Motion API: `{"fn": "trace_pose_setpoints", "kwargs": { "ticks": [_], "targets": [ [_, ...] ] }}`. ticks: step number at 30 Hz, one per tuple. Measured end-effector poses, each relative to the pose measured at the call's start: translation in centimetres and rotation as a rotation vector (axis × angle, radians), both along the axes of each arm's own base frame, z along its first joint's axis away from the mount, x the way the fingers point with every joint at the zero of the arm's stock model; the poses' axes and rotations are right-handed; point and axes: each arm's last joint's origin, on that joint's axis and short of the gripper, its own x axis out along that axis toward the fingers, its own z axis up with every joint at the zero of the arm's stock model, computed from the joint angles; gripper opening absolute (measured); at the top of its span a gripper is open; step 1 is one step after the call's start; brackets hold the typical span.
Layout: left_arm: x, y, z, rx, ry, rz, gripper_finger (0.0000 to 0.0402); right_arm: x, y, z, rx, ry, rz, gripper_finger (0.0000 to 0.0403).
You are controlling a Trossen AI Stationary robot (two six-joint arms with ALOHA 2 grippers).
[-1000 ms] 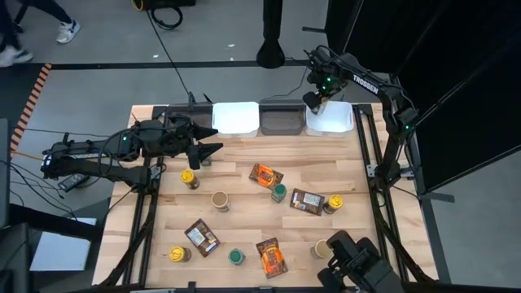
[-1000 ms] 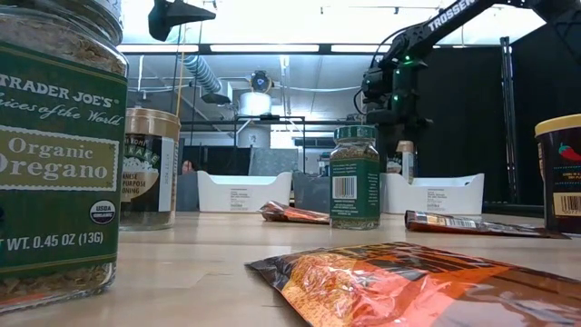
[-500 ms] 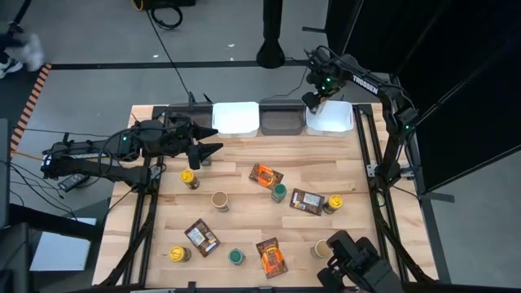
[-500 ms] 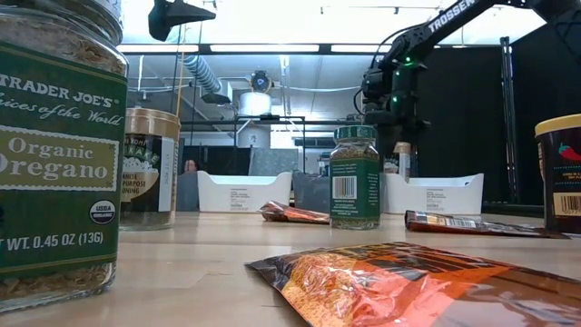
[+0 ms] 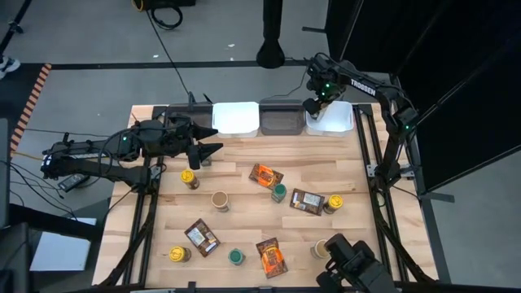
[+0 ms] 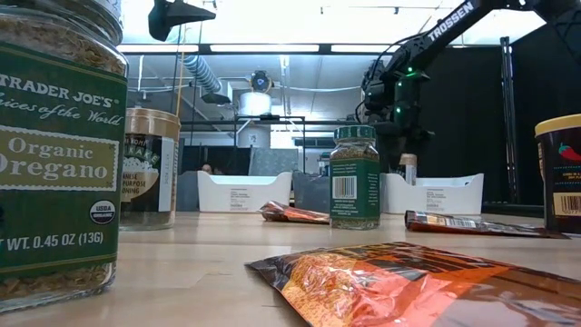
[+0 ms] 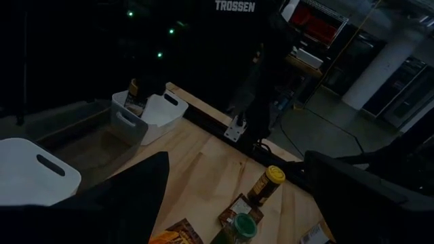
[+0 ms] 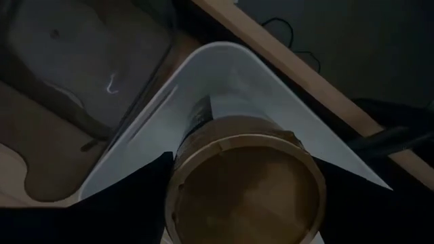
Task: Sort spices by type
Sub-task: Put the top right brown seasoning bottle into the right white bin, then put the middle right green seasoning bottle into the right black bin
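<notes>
One tan-lidded jar [image 8: 244,179] sits pinched in our right gripper [image 5: 313,104] over the white bin [image 5: 334,120], upper right, likely for dropping w/ its type; left gripper [image 5: 213,150] waits, fingers spread.

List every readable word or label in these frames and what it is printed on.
"TRADER JOE'S", "Organic Oregano", "USDA ORGANIC", "WT. 0.45 OZ (13G)": oregano jar.
"TROSSEN": right arm, also readable in the high and left wrist views.
Labels on the tan-lidded jar, green jar and bins: too small.
</notes>
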Motion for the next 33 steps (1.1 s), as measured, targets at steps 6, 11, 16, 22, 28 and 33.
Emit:
{"fn": "trace_pose_setpoints", "kwargs": {
  "ticks": [6,11,16,22,28,33],
  "targets": [
    [0.0,0.0,0.0,0.000,0.000,0.000,0.0349,0.2,0.0,-0.2,-0.012,-0.009,0.011,0.0292],
    [0.0,0.0,0.0,0.000,0.001,0.000,0.0349,0.2,-0.1,-0.2,-0.017,-0.012,0.013,0.0316],
    [0.0,0.0,0.0,0.001,0.001,0.000,0.0349,0.3,0.0,-0.1,-0.018,-0.011,0.022,0.0335],
    [0.0,0.0,0.0,0.002,0.001,0.000,0.0349,0.2,0.0,0.1,-0.023,-0.013,0.027,0.0333],
    [0.0,0.0,0.0,0.003,0.001,0.000,0.0349,0.0,0.3,4.5,-0.115,-0.067,0.069,0.0319],
    [0.0,0.0,0.0,0.003,0.001,0.000,0.0349,-1.6,3.3,8.2,-0.047,-0.023,0.104,0.0317]
  ]
}}
